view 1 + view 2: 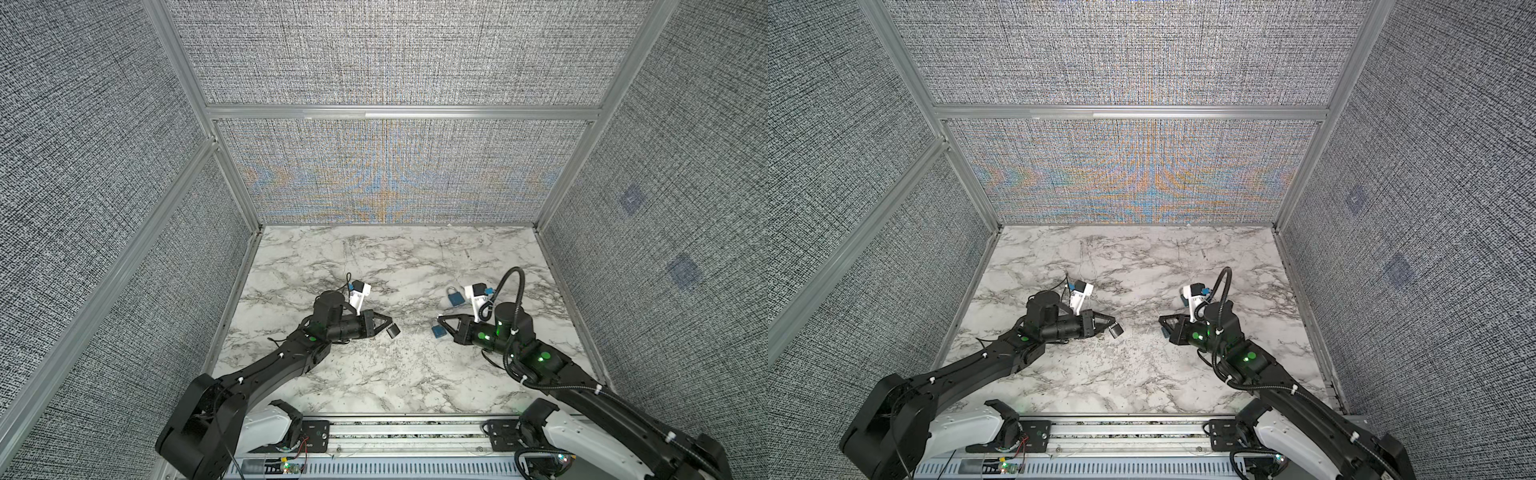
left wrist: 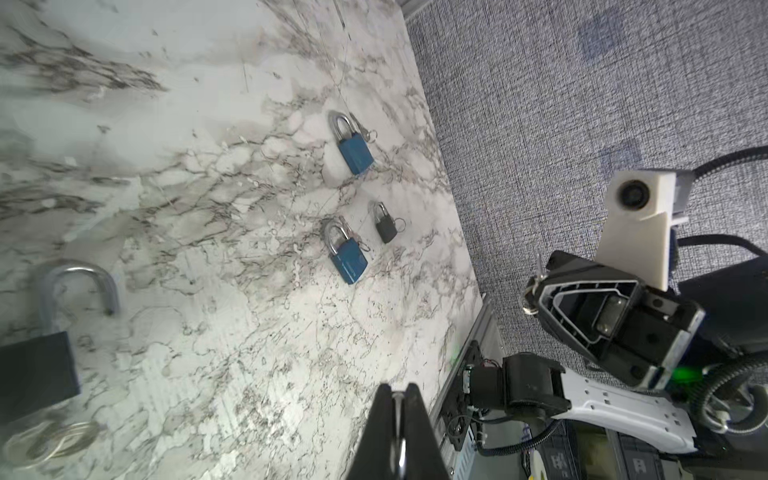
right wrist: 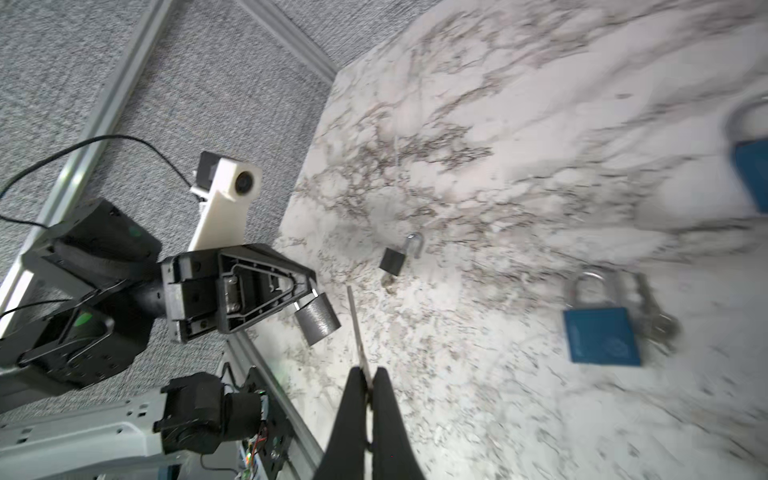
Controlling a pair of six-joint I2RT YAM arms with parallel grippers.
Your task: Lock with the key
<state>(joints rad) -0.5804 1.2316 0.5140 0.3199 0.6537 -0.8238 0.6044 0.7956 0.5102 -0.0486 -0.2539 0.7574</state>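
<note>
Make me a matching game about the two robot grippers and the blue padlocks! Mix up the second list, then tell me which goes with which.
Things:
1. left gripper
2. right gripper
3. blue padlocks

What each is doing:
A. lying on the table
B. pinching a key
C. holding a grey padlock by its loop

Pairs: 1-C, 2-B, 3-A

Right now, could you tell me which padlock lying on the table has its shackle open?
The black padlock lying apart from the rest: one shackle end stands free, whereas both blue padlocks and the small grey padlock are closed.
</note>
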